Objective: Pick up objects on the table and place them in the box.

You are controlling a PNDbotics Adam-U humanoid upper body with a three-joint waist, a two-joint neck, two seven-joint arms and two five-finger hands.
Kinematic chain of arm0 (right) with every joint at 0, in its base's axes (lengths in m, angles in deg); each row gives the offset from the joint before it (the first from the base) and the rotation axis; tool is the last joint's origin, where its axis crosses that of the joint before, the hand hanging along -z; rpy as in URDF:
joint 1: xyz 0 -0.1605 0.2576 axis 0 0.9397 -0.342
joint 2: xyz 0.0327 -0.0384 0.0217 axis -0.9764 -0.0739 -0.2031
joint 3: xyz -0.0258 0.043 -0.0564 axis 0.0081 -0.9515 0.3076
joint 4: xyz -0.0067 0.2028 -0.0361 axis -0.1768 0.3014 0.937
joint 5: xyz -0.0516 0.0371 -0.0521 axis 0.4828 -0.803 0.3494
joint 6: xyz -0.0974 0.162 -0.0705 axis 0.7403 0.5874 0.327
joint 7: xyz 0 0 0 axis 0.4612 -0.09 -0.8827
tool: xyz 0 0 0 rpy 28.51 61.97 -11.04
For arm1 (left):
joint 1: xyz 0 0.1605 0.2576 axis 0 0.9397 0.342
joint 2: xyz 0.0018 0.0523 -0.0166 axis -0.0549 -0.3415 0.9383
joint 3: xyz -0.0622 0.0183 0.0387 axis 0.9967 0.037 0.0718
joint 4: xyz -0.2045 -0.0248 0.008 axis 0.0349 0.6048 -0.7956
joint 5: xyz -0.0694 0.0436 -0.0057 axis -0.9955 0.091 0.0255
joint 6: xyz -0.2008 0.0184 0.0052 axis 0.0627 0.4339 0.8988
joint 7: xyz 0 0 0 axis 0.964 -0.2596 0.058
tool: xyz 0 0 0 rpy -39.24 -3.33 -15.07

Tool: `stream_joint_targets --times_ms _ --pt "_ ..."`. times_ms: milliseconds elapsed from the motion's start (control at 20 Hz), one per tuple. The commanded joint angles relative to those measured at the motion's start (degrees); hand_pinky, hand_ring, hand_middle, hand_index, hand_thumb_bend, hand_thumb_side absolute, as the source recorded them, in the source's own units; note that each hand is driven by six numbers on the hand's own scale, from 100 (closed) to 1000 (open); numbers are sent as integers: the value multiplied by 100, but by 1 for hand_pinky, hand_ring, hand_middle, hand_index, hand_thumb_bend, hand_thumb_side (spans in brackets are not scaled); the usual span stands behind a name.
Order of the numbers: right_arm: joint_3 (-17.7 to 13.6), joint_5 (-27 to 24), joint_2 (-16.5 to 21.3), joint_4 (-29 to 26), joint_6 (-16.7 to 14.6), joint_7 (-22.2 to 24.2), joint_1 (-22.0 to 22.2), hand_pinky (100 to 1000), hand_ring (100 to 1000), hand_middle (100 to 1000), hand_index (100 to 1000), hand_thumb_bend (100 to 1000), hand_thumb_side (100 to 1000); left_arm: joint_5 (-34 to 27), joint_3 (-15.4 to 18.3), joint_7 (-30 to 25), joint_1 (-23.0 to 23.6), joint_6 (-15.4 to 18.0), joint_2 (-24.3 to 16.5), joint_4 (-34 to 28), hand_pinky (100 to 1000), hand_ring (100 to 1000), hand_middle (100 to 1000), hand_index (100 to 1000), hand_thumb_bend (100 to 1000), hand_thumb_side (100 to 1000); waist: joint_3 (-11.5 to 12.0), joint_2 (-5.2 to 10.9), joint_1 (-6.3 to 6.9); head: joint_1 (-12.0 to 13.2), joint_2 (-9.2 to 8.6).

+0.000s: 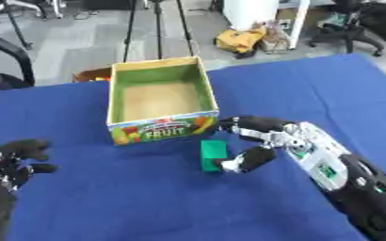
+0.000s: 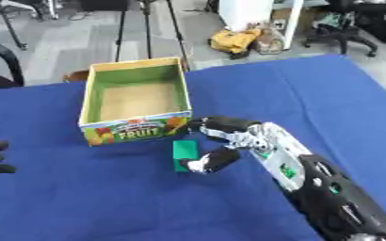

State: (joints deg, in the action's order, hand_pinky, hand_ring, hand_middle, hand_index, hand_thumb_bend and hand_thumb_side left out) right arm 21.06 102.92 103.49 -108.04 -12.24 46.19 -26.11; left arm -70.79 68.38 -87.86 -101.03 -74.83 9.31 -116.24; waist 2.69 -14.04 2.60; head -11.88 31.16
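A small green block (image 1: 213,154) stands on the blue table just in front of the fruit box's (image 1: 160,129) near right corner. My right hand (image 1: 258,136) is beside it on the right, with fingers reaching above the block toward the box and the thumb (image 1: 244,161) touching its lower right side. The fingers are curved around the block without clearly closing on it. The box is open and shows nothing inside but its brown floor. My left hand (image 1: 11,162) rests at the lower left, fingers relaxed and up, holding nothing.
The blue cloth-covered table (image 1: 106,197) spreads wide in front and to the right. Beyond its far edge are a tripod (image 1: 156,28), an office chair (image 1: 7,52) at the left, and bags on the floor (image 1: 242,40).
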Motion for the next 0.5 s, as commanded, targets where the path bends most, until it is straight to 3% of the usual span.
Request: stream_joint_targets --times_ms 50,500 --pt "-20 52 33 -5 -24 5 -74 861 943 883 1000 267 675 -2 6 -22 -40 8 -38 -54 660 851 568 761 664 851 -1 121 -5 -20 17" --pt "-4 107 -17 109 -55 1 -60 859 935 882 1000 261 683 -1 5 -25 -34 9 -29 -51 661 852 569 761 663 853 -2 116 2 -31 19"
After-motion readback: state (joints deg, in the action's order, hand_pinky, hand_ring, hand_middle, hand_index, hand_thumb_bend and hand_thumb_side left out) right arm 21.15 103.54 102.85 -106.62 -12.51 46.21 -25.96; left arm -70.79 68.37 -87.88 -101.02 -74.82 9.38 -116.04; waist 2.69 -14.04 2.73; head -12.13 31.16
